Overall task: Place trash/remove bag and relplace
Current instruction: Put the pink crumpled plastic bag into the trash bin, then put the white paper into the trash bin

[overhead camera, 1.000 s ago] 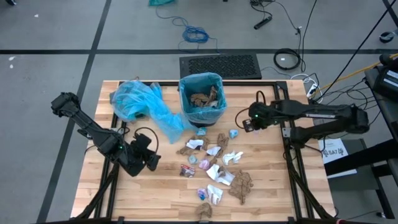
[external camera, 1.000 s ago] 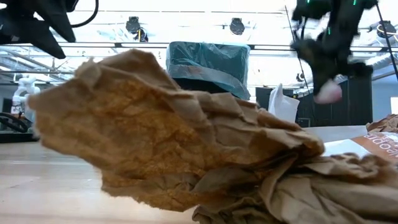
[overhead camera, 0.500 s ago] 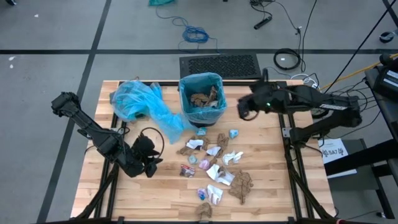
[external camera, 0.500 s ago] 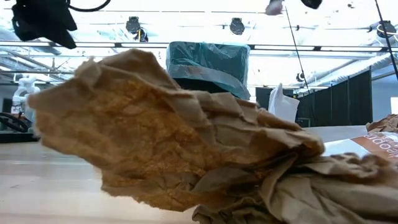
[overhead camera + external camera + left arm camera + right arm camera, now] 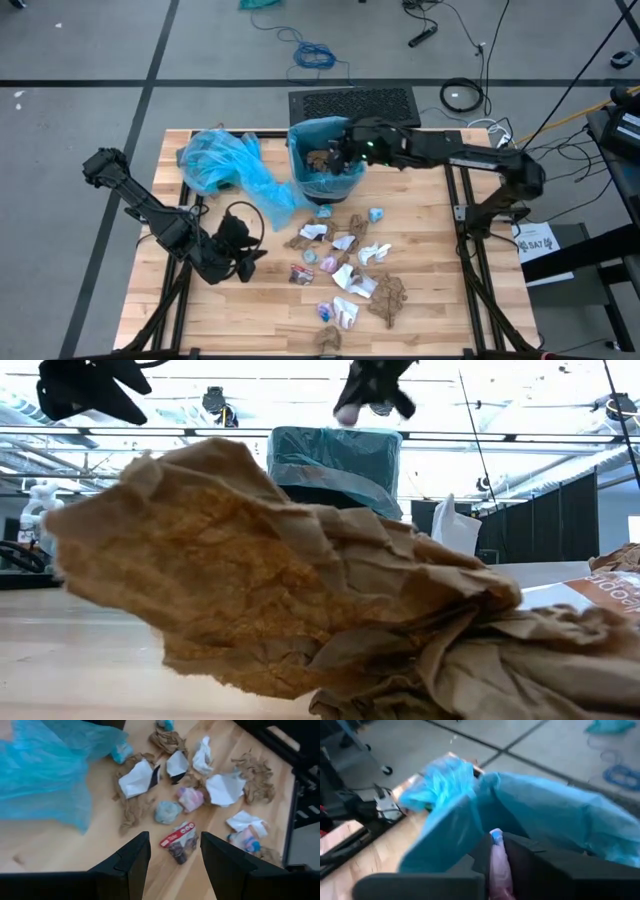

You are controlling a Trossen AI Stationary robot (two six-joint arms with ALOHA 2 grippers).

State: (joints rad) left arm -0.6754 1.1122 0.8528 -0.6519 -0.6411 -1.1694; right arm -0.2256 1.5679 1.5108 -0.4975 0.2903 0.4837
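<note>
The trash (image 5: 345, 262): one pink scrap (image 5: 499, 865) now hangs over the bin (image 5: 325, 158).

Left of the bin, the left gripper (image 5: 238, 262) waits above the table (image 5: 200, 330), fingers (image 5: 129, 865) apart and empty, just beside the scattered pile in front of the bin. The right gripper (image 5: 335, 155), beside the bin a second ago, is now above its mouth, fingers (image 5: 520, 862) clamped on the pink scrap. The drop seems next.

The high view looks down at a slant on the whole wooden slat table (image 5: 200, 310). The low view sits at tabletop level, pressed against a crumpled brown paper wad (image 5: 270, 570); both share the far blue-lined bin (image 5: 325, 160). Wrist views look along dark fingers.
</note>
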